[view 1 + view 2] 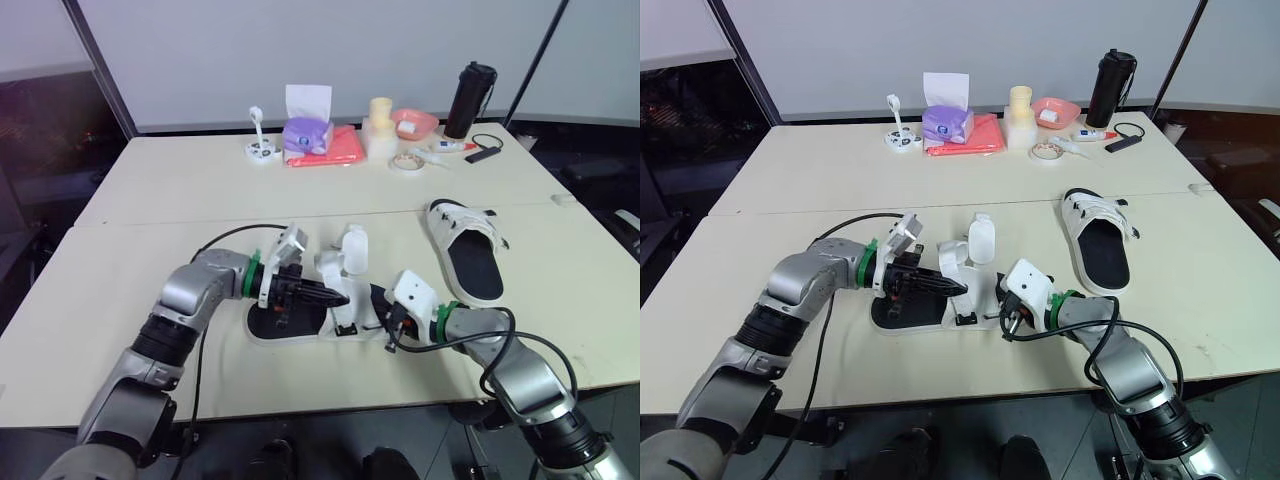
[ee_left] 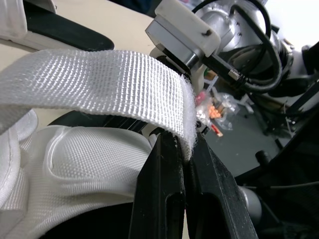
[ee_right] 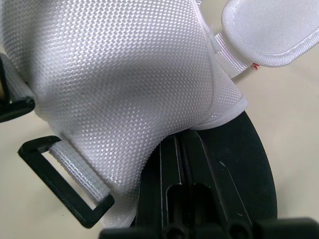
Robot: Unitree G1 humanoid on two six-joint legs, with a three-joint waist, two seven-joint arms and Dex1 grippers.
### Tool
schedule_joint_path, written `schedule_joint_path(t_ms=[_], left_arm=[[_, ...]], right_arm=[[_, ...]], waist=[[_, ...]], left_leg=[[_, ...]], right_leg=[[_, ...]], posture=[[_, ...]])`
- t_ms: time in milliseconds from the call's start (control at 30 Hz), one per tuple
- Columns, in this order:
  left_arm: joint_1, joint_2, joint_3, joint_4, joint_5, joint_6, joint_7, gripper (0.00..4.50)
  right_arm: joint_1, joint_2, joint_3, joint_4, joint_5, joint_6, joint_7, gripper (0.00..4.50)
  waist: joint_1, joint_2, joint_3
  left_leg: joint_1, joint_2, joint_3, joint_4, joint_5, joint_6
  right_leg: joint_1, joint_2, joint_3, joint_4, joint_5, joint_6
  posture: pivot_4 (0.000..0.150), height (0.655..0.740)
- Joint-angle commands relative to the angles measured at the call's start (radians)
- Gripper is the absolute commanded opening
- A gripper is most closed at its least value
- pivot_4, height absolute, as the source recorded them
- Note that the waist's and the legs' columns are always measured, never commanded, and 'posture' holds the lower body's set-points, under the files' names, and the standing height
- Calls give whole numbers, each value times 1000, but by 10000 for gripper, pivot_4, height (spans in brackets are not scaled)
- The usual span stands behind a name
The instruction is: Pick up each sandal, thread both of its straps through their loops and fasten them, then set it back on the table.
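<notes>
Working the near sandal, lying sole-down on the table close to the near edge, between both arms. Pinching the free end of a white strap in the left gripper, with fingers drawn narrow on the webbing, arching it over the padded upper, likely for holding the tip free and aimed for feeding. Clamping the edge of that upper in the right gripper, with fingers closed tight on the mesh, seemingly bracing the sandal against sliding across the table under any pull on the strap. Noting a black loop just beside the right fingers, hanging on its own short tab and carrying no strap; judging the threading here as not yet done. Seeing a white flap spread out past the far edge of the sandal, unfastened. Leaving the other sandal flat to the right, well apart from both grippers; not telling from here whether its straps are fastened. Expecting the hard part in lining a soft strap tip up with that narrow loop opening.
</notes>
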Motion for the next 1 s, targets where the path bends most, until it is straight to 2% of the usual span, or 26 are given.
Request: schedule_joint_path(t_ms=[33,467,1000], left_arm=[[3,2,-7,-14,13,-27,-19,551],[-1,45,-48,-20,106,-125,-56,551],[-60,38,-57,-28,164,-213,-77,551]], right_arm=[[9,9,35,-3,6,12,10,0],[19,8,29,-8,7,13,4,0],[14,14,37,-6,4,14,-2,0]], waist=[[0,0,0],[0,0,0],[-1,0,0]], left_leg=[[0,0,0,0,0,0],[0,0,0,0,0,0],[0,0,0,0,0,0]], right_leg=[[0,0,0,0,0,0],[0,0,0,0,0,0],[0,0,0,0,0,0]], posture=[[1500,7400],[1500,7400],[1500,7400]])
